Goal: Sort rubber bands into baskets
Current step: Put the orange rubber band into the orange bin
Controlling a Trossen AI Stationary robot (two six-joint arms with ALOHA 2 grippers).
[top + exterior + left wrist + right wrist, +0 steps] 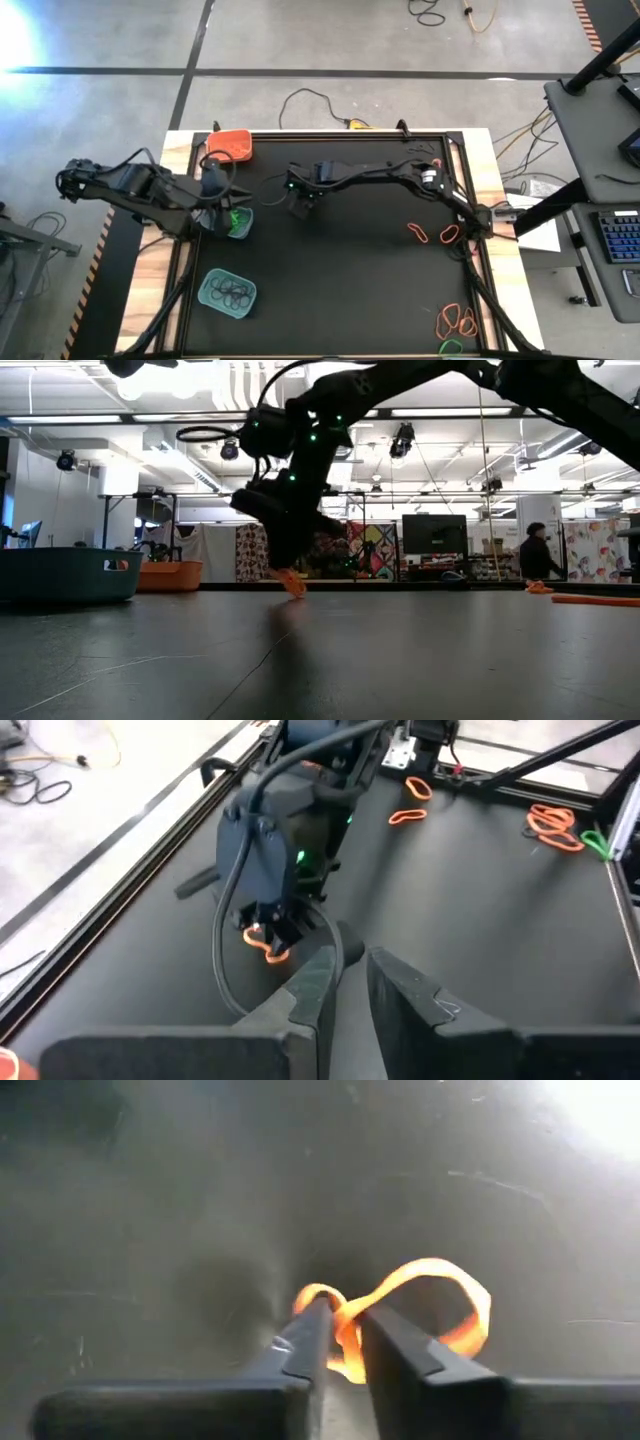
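Your right hand (300, 208) is sitting low over the mid-desk (350, 280), reaching in from the right side. It's pinching an orange band (400, 1315) between its fingers (305, 1342); the wrist view is showing the loop bulging out past the tips, w/ the jaws only a sliver apart and the band squeezed in the gap. In the low view the band is hanging at the tips, touching or just off the desk; can't tell which.

Your left hand (352, 982) is waiting over the left side, near the upper teal basket (238, 222), which is holding green bands (240, 216). Fingers nearly together, nothing between them.

Orange basket (231, 144) is sitting at the far left corner. Lower teal basket (228, 292) is holding black bands (232, 293).

More orange bands (420, 234) are lying by the right edge, another orange cluster (457, 321) w/ a green one (452, 347) at the near right corner.
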